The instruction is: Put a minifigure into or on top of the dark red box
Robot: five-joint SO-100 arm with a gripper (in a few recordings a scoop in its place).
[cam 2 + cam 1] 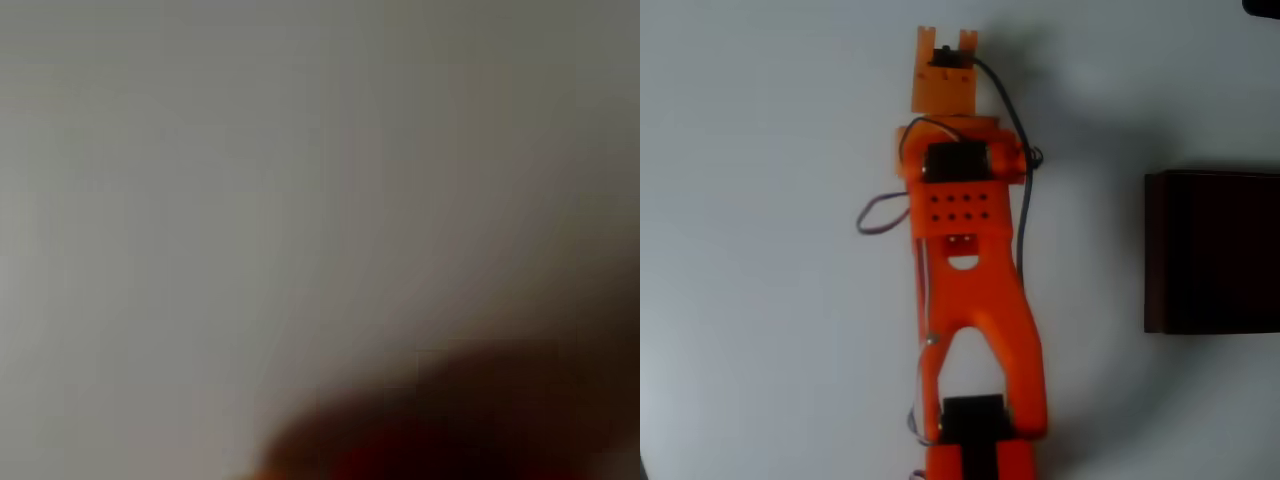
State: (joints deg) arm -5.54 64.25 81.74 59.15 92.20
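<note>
- The orange tool [946, 45] pointed toward the top of the overhead view, well to the left of the dark red box [1212, 250]; whether its fingers were spread or pressed together could not be told.
- The box sat on the pale surface [760, 300] at the right edge.
- The wrist view was badly blurred: grey, with a dark reddish smear at the bottom.

orange arm [975, 310] — dark red box [1212, 250], white table [760, 300]

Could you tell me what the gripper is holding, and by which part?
It cannot be told: the gripper hides its fingertips, and the wrist view is blurred.
</note>
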